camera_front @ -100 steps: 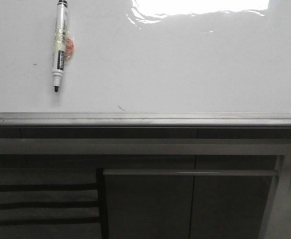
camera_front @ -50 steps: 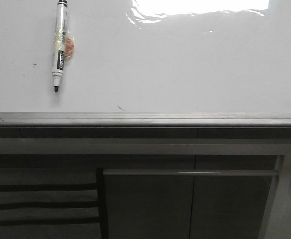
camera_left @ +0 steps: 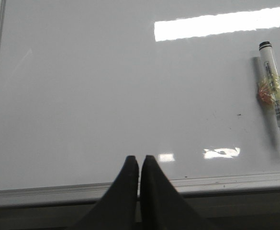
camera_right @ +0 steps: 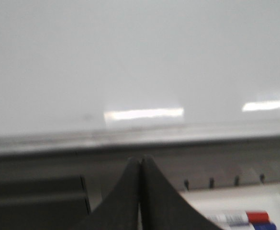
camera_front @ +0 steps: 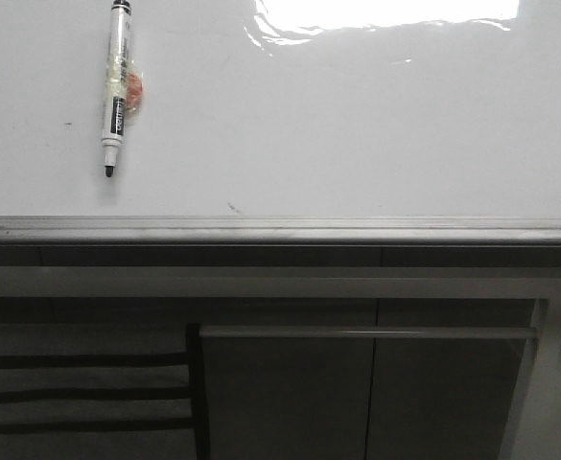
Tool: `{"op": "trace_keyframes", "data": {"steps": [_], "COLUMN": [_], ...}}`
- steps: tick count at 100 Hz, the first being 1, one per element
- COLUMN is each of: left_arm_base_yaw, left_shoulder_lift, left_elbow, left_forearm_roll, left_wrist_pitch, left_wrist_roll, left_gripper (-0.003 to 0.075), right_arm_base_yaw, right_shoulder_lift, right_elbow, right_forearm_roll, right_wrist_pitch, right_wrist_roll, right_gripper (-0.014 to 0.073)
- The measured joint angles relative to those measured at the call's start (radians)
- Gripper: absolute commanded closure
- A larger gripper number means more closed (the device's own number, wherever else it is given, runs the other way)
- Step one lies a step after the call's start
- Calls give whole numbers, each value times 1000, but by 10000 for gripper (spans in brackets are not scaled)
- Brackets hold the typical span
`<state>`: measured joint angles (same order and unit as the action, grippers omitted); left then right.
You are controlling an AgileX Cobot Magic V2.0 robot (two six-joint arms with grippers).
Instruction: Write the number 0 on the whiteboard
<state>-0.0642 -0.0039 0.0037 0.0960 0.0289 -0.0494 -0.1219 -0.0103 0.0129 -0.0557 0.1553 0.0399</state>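
The whiteboard (camera_front: 357, 125) fills the upper half of the front view, glossy white with a grey metal edge strip; it also shows as the whiteboard (camera_left: 106, 96) and, blurred, the whiteboard (camera_right: 130, 57). A white marker (camera_front: 115, 91) with a black tip and tape round its barrel lies uncapped on the board at the far left, also seen as the marker (camera_left: 275, 93). No number 0 shows on the board. My left gripper (camera_left: 139, 158) is shut and empty over the board's near edge. My right gripper (camera_right: 140, 159) is shut and empty, below the edge strip.
Grey cabinet panels (camera_front: 357, 383) and a rail lie below the board's edge strip (camera_front: 280, 230). A white tray (camera_right: 235, 201) holding capped markers (camera_right: 245, 218) sits beside my right gripper. Bright glare (camera_front: 385, 14) covers the board's far part.
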Motion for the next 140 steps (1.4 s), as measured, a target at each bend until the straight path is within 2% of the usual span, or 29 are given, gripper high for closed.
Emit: {"op": "trace_keyframes", "data": {"steps": [15,23,28,36,45,55,65,82,100,109,126,131,140], "left_arm_base_yaw": [0,0,0,0,0,0,0,0,0,0,-8,-8,-8], "left_shoulder_lift": [0,0,0,0,7,28,32,34,36,36,36,38,44], "left_elbow": [0,-4,-16,-73,-174,-271,-306,-309,-310,-310,-310,-310,-310], "left_forearm_roll": [-42,-62,-74,-111,-174,-244,-265,-269,-269,-265,-261,-261,-261], "left_wrist_pitch": [0,0,22,98,190,209,162,36,18,23,64,66,66], "left_wrist_roll": [0,0,0,0,0,0,0,0,0,0,0,0,0], "left_gripper": [740,740,740,740,740,740,740,740,736,661,330,302,319], "right_arm_base_yaw": [0,0,0,0,0,0,0,0,0,0,0,0,0], "right_shoulder_lift": [0,0,0,2,26,67,82,83,83,83,83,83,83], "right_elbow": [0,0,-2,-33,-124,-234,-296,-306,-306,-306,-306,-306,-306], "right_forearm_roll": [62,78,98,111,121,161,179,187,189,189,202,204,204], "right_wrist_pitch": [-290,-356,-339,-218,-55,56,48,-21,-19,-14,44,73,126], "right_wrist_roll": [0,7,27,56,64,69,72,72,74,74,74,74,74], "right_gripper": [662,662,662,662,662,662,662,662,662,662,662,662,662]}}
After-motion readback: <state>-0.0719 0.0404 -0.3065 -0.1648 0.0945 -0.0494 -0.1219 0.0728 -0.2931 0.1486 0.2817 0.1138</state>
